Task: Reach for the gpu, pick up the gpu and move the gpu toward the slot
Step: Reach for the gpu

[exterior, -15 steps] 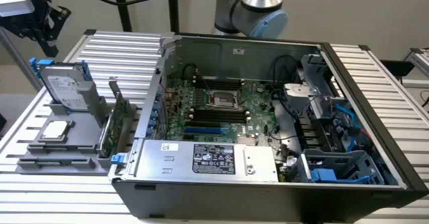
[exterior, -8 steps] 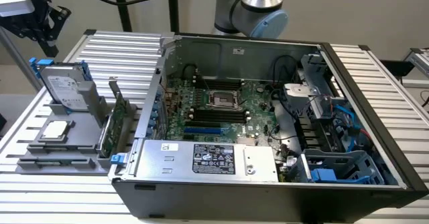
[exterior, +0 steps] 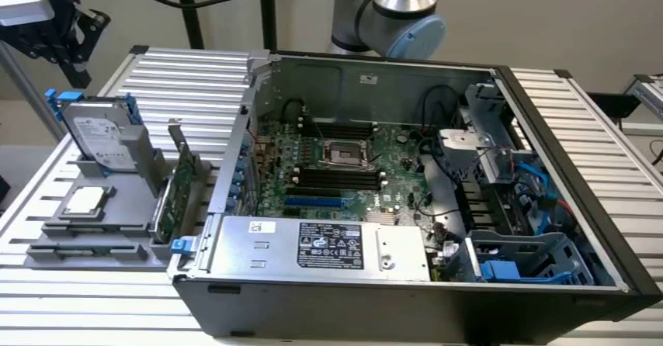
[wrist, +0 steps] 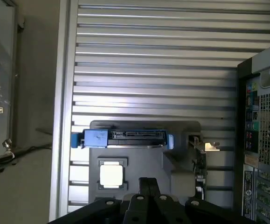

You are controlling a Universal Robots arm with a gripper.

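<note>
The tool [exterior: 67,47], a black two-fingered gripper under a wrist camera, has its jaws drawn narrow and holds nothing. In the wrist view the tool [wrist: 149,181] looks down on the grey plastic parts holder [wrist: 181,128].

By my judgement the task is at its very start. The reach is not complete and nothing is grasped or moved.

The gpu [exterior: 186,179], a thin green circuit-board card with a silvery metal end bracket, stands on edge in the holder [exterior: 114,230] on the ribbed aluminium desk [exterior: 186,74]. It is well apart from the tool, on the side nearest the open black computer case [exterior: 414,303]. In the wrist view the gpu [wrist: 199,163] appears edge-on, off the line of the jaws. The green motherboard [exterior: 352,167] inside the case carries no card.
</note>
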